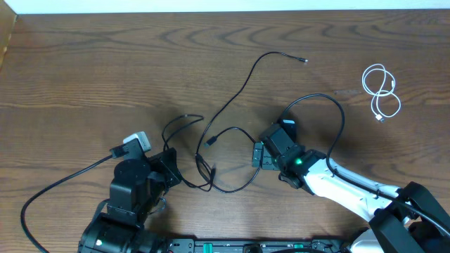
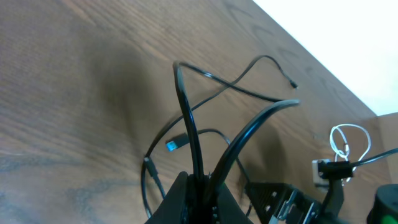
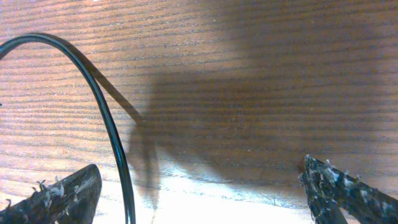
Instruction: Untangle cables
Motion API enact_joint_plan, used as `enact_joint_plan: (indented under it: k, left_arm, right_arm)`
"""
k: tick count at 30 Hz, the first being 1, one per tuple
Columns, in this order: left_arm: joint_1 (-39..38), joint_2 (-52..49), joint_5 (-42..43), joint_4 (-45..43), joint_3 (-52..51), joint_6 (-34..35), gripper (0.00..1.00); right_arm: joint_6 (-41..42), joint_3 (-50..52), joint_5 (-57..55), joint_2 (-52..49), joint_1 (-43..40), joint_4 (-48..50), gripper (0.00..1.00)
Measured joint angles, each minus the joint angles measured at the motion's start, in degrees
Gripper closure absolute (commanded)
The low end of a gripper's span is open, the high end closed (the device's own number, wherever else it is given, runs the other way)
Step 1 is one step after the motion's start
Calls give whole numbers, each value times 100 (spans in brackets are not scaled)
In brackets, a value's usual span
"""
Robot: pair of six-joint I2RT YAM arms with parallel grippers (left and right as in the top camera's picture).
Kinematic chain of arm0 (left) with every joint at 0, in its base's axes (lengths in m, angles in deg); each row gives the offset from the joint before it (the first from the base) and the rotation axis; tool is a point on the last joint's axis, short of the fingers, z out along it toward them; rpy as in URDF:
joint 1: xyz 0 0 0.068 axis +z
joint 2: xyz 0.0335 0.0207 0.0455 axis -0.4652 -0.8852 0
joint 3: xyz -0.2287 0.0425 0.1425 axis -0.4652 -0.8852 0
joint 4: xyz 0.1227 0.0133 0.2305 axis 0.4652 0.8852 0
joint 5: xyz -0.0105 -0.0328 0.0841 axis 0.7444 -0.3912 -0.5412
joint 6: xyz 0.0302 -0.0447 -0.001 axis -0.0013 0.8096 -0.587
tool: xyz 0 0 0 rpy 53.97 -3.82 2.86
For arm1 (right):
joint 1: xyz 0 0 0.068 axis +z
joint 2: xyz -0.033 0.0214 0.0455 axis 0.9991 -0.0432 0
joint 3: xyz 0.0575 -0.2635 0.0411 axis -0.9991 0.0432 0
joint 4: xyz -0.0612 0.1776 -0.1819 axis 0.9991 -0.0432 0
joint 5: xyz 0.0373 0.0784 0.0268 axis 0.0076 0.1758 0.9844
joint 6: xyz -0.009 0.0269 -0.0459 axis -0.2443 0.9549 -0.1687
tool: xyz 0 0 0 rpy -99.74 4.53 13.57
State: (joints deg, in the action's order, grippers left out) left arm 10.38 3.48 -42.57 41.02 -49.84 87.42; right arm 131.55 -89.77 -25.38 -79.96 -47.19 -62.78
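Observation:
Black cables lie tangled at the table's middle front; one long strand runs up to a plug end at the back. In the left wrist view my left gripper is shut on black cable loops that rise from its jaws, with a blue-tipped plug beside them. From overhead the left gripper sits at the tangle's left edge. My right gripper is at the tangle's right side. Its fingers are wide open, with one black cable passing just inside the left finger. The white cable lies coiled at the far right, apart.
A thick black arm wire loops off the left arm at the front left. Another arm wire arches over the right arm. The table's far edge runs along the top.

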Motion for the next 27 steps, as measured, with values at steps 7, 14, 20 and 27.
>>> enact_joint_plan:
  k: [7,14,20,27]
  left_arm:
    - [0,0,11,111,0,111,93]
    - [0,0,20,144,0,146,93]
    - [0,0,20,295,-2,149,93]
    - [0,-55,17,358,0,146,93]
  right_arm:
    - [-9,0,2,0,0,-2,1]
    - [-186,0,107,0,0,4,2]
    - [-662,0,472,76,2,-2,11]
    - [-1471,0,1130,273,22,348,5]
